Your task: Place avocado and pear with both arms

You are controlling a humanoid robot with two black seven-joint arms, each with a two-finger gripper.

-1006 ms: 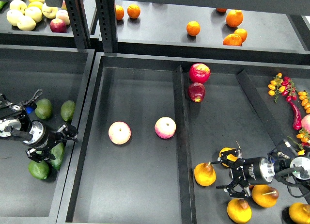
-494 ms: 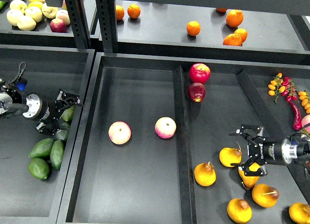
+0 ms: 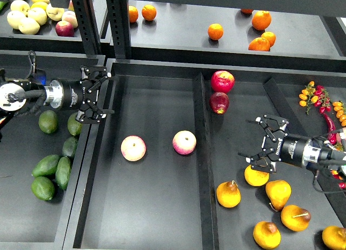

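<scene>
Several dark green avocados lie in the left bin, the nearest just below my left gripper. That gripper is open and empty, over the wall between the left bin and the middle tray. Several orange-yellow pears lie in the right bin; the closest pear sits just below my right gripper. The right gripper is open and empty, its fingers spread, hovering above the bin floor.
Two pink-yellow apples lie in the middle tray. Two red apples rest by the divider. Oranges and pale apples sit on the back shelf. Chillies and small tomatoes are at the far right.
My left gripper has moved up and right, from among the avocados to the bin wall, holding nothing. My right gripper has moved up and away from the pears, also empty.
</scene>
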